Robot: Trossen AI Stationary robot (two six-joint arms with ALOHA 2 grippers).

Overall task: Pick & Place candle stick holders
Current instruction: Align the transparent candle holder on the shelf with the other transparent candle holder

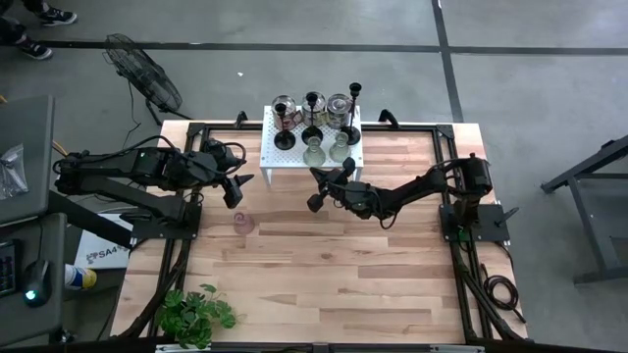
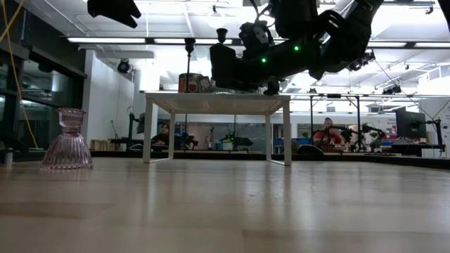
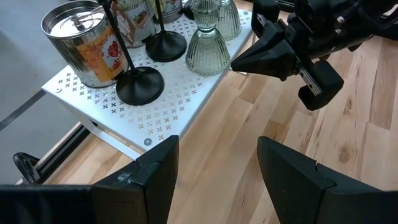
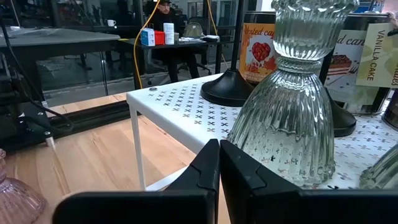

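One pink holder (image 1: 242,224) stands on the table just below my half-open, empty left gripper (image 1: 236,189). My right gripper (image 1: 316,189), shut and empty, points at the greenish holder (image 4: 292,124) on the stand (image 1: 270,149), I think to approach it.

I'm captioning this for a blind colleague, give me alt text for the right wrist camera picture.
The right gripper, fingers shut and empty, points at a ribbed greenish glass candle holder standing on the white perforated stand. Black round bases and labelled tins stand behind it; a pink glass holder sits on the wooden table.
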